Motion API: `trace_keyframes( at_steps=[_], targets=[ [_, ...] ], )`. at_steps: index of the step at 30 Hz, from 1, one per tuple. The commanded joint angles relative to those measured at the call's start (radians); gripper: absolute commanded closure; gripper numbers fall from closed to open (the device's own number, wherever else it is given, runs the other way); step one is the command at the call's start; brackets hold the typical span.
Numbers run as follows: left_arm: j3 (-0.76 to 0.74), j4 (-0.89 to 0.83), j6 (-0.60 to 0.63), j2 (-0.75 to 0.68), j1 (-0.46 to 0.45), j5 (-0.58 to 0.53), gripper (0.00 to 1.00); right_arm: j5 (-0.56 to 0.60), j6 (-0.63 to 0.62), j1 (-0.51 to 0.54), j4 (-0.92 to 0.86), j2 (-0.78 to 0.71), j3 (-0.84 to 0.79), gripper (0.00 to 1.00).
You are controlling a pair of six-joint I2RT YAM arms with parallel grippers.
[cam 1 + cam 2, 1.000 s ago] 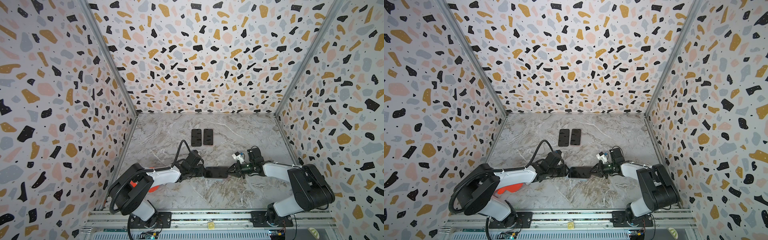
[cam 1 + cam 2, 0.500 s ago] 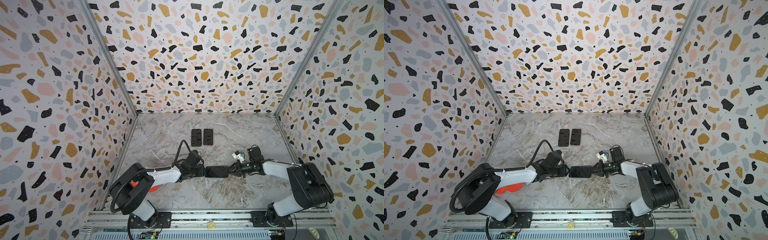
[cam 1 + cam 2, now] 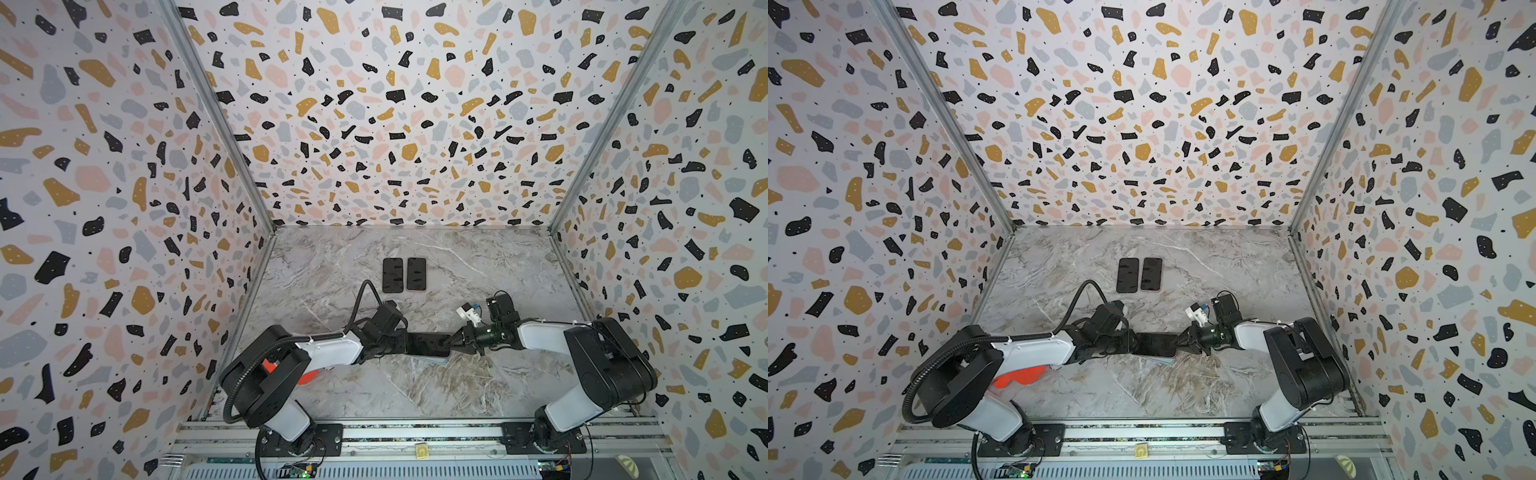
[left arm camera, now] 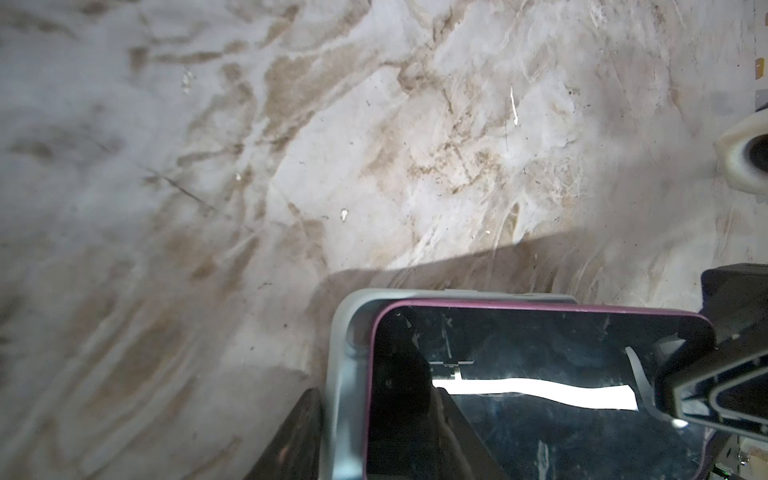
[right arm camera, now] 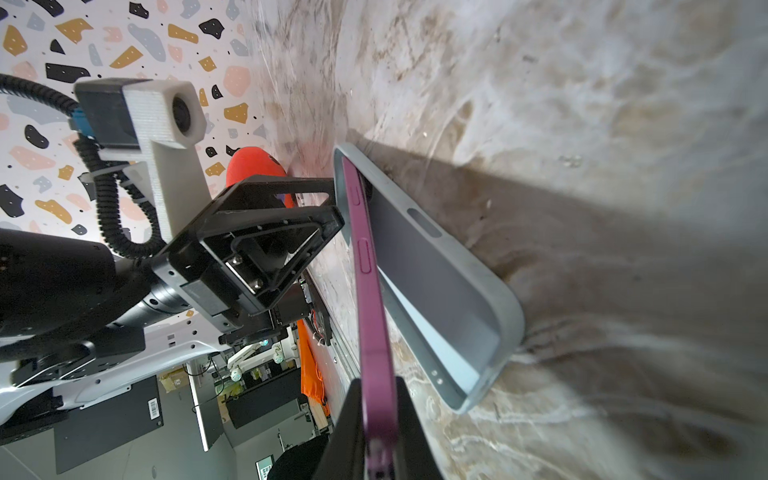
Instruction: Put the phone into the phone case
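Observation:
In both top views the black-screened phone (image 3: 428,344) (image 3: 1156,344) hangs low over the marble floor between my two grippers. Its purple edge (image 5: 370,291) shows in the right wrist view. The pale grey phone case (image 5: 440,291) (image 4: 345,353) lies under it. The phone's far end sits in the case, and the near end is tilted up out of it. My right gripper (image 5: 379,432) (image 3: 451,343) is shut on the raised end. My left gripper (image 4: 353,432) (image 3: 401,343) stands part open around the other end, one finger outside the case and one on the screen.
Two dark phones (image 3: 392,275) (image 3: 416,273) lie side by side on the marble floor behind the grippers. Terrazzo-patterned walls close in the left, back and right. An aluminium rail (image 3: 415,432) with both arm bases runs along the front edge.
The right arm has crept slightly toward the left gripper with the phone. Both grippers' openings look unchanged.

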Motion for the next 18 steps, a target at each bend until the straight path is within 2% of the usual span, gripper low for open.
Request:
trace_keyframes(
  at_steps=[1,18],
  targets=[
    [-0.006,0.043,0.008,0.003,0.004,0.014,0.57,0.112,0.034,0.019,-0.066,0.022,-0.021,1.00],
    [-0.029,0.072,-0.010,-0.011,0.004,0.032,0.58,0.124,0.102,0.055,0.012,0.075,-0.041,1.00]
  ],
)
